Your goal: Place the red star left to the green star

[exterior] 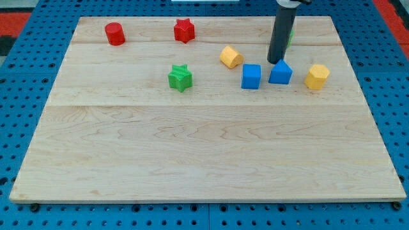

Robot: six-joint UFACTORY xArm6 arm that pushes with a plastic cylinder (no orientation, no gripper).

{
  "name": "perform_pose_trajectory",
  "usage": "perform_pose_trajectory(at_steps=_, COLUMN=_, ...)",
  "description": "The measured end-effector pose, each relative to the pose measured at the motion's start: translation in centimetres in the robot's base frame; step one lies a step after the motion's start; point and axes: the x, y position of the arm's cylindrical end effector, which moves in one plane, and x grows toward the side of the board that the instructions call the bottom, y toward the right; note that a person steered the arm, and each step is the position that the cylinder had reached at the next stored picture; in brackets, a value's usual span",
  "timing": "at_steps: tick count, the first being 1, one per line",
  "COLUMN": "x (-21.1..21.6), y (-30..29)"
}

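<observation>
The red star [184, 30] lies near the view's top, left of centre. The green star [180, 77] lies below it, slightly to the left, apart from it. My tip [275, 61] is far to the right of both stars, just above the blue block with a pointed top [280, 73] and touching or almost touching its upper edge. The dark rod rises from the tip to the view's top edge.
A red cylinder [115, 33] sits at the top left. A yellow block [231, 57] and a blue cube [251, 76] lie left of my tip. Another yellow block [317, 76] lies to the right. A green block [291, 33] is partly hidden behind the rod.
</observation>
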Motion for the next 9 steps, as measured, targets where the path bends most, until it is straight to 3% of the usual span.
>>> perform_pose_trajectory(at_steps=2, x=-0.5, y=0.0)
perform_pose_trajectory(at_steps=3, x=-3.4, y=-0.9)
perform_pose_trajectory(at_steps=6, x=-10.3, y=-18.3)
perform_pose_trajectory(at_steps=9, x=-14.5, y=-19.4)
